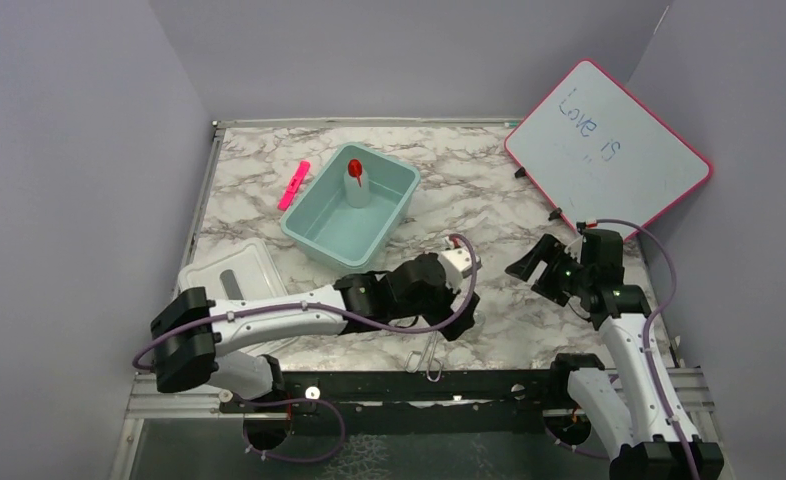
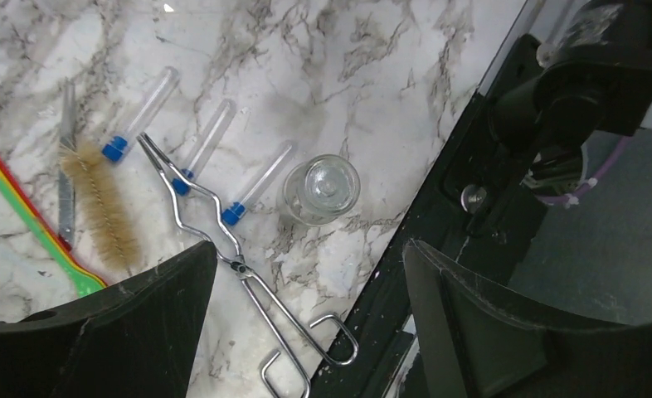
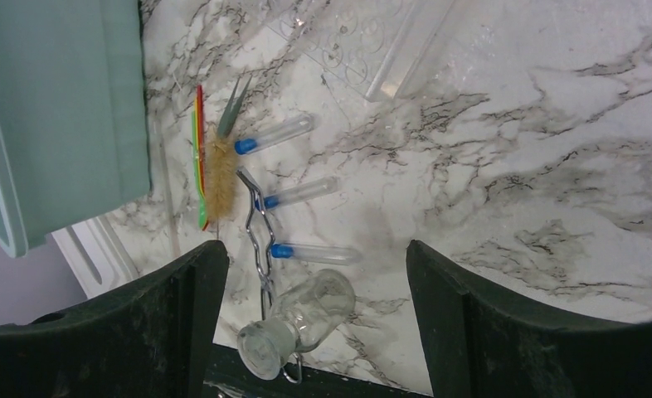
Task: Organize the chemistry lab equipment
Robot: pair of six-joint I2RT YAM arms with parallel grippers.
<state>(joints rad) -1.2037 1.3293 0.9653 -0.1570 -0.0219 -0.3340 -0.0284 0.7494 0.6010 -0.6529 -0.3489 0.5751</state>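
Just ahead of the left gripper [image 2: 306, 269] lie three blue-capped tubes [image 2: 206, 141], one pair of metal tongs [image 2: 236, 264], one tan-bristled wire brush [image 2: 99, 203], one small clear glass vessel [image 2: 323, 189], one pair of grey tweezers [image 2: 65, 174] and what look like three thin plastic sticks [image 2: 24, 199]: red, yellow, green. Farther beyond it are one teal bin [image 1: 339, 228] with one red-topped white squeeze bottle in it, one pink marker [image 1: 293, 185] and one whiteboard [image 1: 609, 150].

Blue-capped tubes [image 2: 211, 145], metal tongs [image 2: 223, 240] and a tan brush [image 2: 99, 203] lie flat together. A glass vessel [image 2: 322, 189] sits beside them.
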